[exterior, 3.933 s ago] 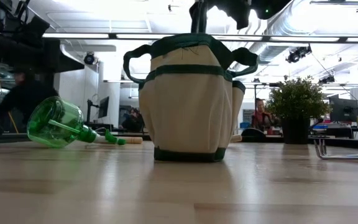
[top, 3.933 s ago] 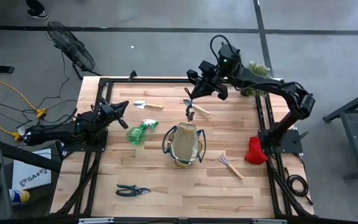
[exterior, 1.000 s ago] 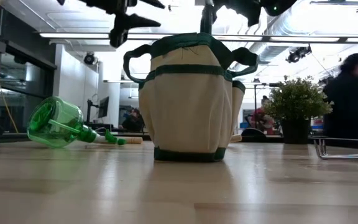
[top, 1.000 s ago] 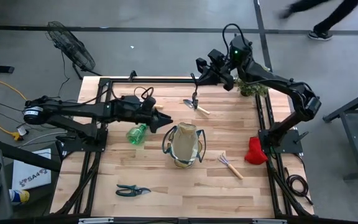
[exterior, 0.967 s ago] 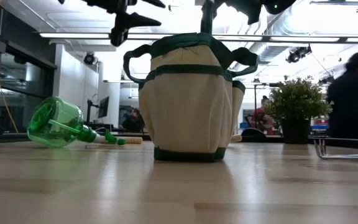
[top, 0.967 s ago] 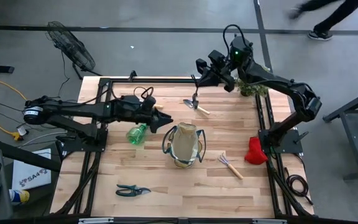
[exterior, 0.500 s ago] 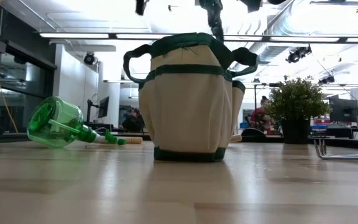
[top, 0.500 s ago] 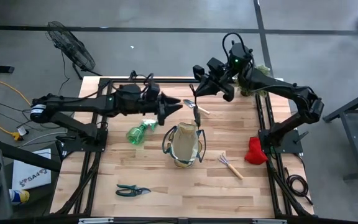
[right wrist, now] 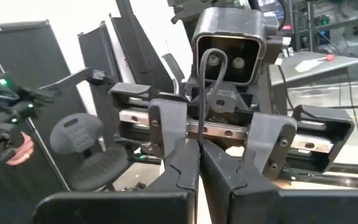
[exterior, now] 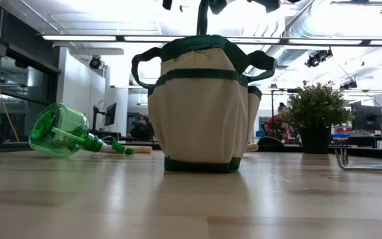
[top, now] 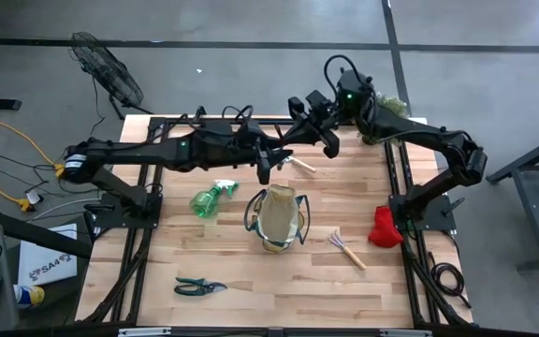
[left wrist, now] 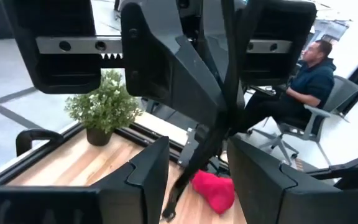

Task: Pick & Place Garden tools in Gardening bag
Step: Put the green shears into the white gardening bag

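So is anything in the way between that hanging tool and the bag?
Nothing visible is. The dark tool hangs from the right gripper, with the left gripper open around it, and the way to the bag looks clear.

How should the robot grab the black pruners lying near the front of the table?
Probably best across the two handles of the black pruners, coming straight down from above. They lie flat on the wooden table with open space all round, and the handles offer more to hold than the short blade end. Either end effector would first need to travel there.
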Controlling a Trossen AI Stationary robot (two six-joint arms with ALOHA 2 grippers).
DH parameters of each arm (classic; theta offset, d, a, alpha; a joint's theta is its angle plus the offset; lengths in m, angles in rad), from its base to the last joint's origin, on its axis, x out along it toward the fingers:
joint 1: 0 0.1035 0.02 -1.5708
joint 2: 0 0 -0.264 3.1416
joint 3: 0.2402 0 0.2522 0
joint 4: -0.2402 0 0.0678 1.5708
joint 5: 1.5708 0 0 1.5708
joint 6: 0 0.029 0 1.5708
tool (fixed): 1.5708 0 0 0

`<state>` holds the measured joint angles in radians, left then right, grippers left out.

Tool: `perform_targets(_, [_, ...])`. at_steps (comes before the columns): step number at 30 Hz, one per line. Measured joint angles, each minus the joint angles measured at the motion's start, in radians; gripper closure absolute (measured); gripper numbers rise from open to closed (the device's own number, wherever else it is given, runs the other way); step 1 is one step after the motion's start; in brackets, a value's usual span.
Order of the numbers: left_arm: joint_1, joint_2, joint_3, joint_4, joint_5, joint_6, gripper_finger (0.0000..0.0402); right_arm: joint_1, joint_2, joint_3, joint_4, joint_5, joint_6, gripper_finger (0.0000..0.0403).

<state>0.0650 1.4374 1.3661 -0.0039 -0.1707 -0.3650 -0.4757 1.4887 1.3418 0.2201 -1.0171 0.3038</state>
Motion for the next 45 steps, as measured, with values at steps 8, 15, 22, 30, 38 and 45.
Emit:
perform_targets(8, [0.000,0.004,0.001,-0.007,-0.011,-0.005,0.0271,0.005,0.000,0.000,-0.032,0.023,-0.022,0.0399])
perform_targets(15, [0.000,-0.007,0.001,-0.027,-0.009,0.004,0.0368,0.002,0.000,0.000,-0.039,0.024,-0.024,0.0399])
perform_targets(22, [0.000,-0.025,0.000,-0.049,-0.008,0.025,0.0398,0.002,-0.001,0.000,-0.048,0.029,-0.040,0.0399])
perform_targets(30, [-0.001,-0.030,0.000,-0.066,-0.023,0.028,0.0400,0.001,-0.001,0.000,-0.056,0.023,-0.018,0.0399])
perform_targets(38, [0.000,-0.041,0.000,-0.077,-0.030,0.021,0.0400,-0.050,-0.009,0.000,-0.105,0.018,0.011,0.0352])
perform_targets(45, [-0.037,-0.066,0.000,-0.108,-0.025,-0.009,0.0401,-0.136,-0.067,0.000,-0.234,0.022,-0.020,0.0281])
